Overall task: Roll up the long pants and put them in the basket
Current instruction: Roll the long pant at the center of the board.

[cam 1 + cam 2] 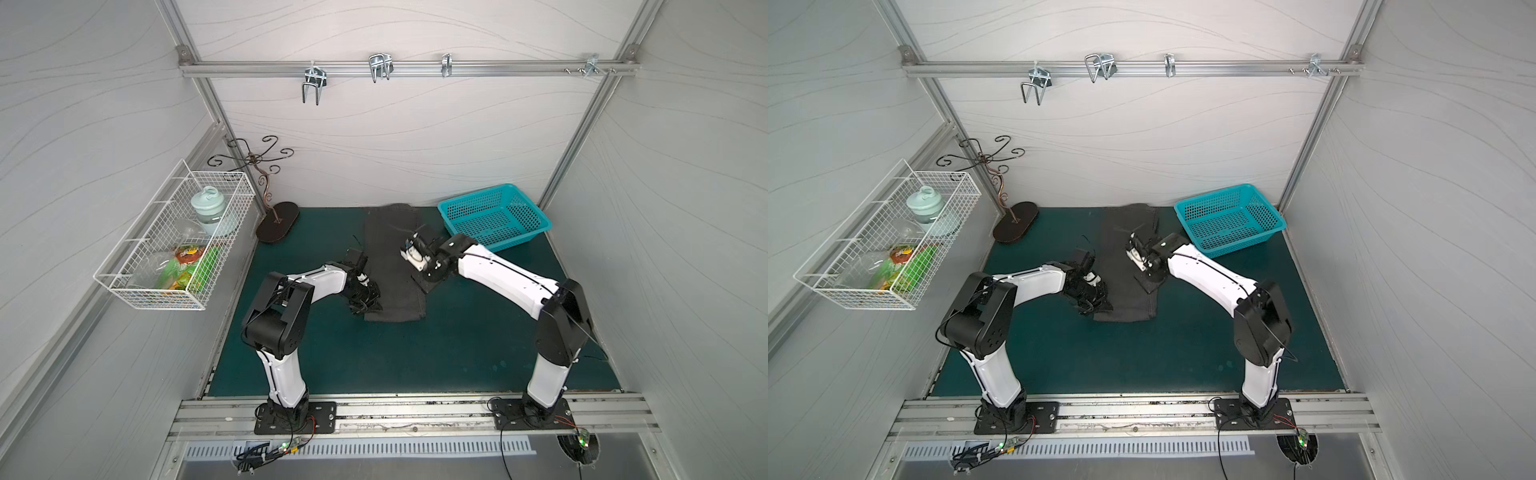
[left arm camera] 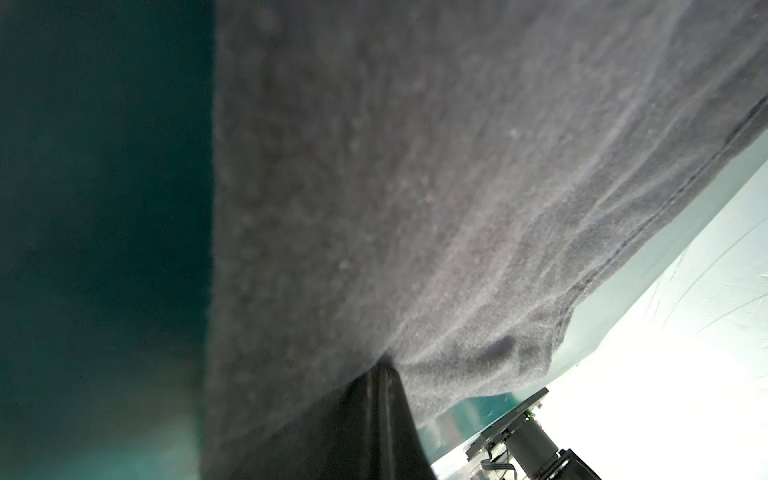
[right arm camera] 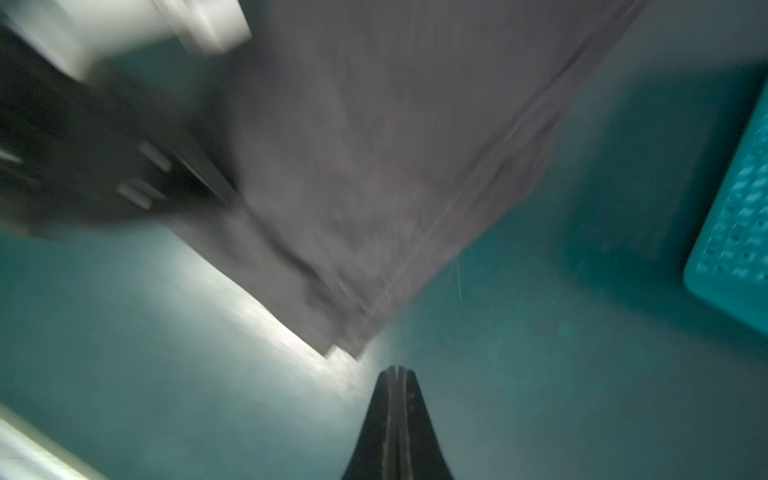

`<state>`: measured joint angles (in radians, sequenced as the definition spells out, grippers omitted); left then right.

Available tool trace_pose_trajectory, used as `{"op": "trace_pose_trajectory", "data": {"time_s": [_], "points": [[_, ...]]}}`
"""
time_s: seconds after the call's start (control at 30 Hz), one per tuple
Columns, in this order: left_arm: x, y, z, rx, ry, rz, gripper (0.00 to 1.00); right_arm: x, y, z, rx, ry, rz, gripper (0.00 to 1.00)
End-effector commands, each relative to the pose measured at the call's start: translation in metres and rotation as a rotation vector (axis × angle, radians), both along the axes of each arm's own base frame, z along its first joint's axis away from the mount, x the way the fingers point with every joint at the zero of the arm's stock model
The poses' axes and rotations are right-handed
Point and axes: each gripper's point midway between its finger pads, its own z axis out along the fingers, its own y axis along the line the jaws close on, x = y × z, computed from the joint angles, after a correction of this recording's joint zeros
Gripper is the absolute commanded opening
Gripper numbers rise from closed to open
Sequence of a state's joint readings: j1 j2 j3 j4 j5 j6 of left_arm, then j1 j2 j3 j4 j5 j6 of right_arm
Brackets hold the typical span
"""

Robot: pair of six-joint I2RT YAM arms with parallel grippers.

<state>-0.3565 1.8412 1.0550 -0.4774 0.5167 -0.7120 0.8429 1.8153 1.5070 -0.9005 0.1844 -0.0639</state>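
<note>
Left end effector (image 2: 384,370) closed, seemingly pinching the soft matte long pants (image 1: 392,266); right end effector (image 3: 397,372) closed, empty.

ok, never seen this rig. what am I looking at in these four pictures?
Two white-and-black robot arms, left arm and right arm, stand at the near edge of a dark green mat. Two pictures look down from overhead, nearly the same view; two come from cameras on the arms' wrists. On the mat lie dark charcoal-grey cloth long pants, folded into a strip, and a teal perforated plastic basket. The left claw is shut, apparently pinching the pants' edge; the right claw is shut, empty.
</note>
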Motion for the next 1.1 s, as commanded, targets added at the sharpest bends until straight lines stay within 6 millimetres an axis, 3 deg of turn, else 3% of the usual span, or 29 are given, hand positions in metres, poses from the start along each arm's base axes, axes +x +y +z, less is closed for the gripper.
{"op": "trace_pose_trajectory", "data": {"time_s": [0.0,0.13,0.37,0.5,0.8,1.07], "points": [[0.011,0.004,-0.016,0.05,-0.004,0.011,0.0,-0.019,-0.004,0.008,-0.119,-0.128,0.143,0.16],[0.012,-0.001,-0.017,0.032,0.01,0.009,0.0,-0.028,-0.001,0.008,-0.155,-0.182,0.239,0.5],[0.013,0.001,-0.02,0.038,0.035,-0.029,0.0,-0.052,-0.001,-0.017,-0.268,-0.277,0.388,0.64],[0.011,0.01,-0.023,0.037,0.059,-0.035,0.0,-0.051,0.002,-0.038,-0.314,-0.336,0.425,0.8],[0.002,0.034,-0.023,0.0,0.123,-0.029,0.0,-0.044,0.015,-0.063,-0.343,-0.479,0.513,0.81],[-0.006,0.036,-0.019,0.0,0.142,-0.046,0.0,-0.047,0.031,-0.075,-0.37,-0.484,0.562,0.81]]}}
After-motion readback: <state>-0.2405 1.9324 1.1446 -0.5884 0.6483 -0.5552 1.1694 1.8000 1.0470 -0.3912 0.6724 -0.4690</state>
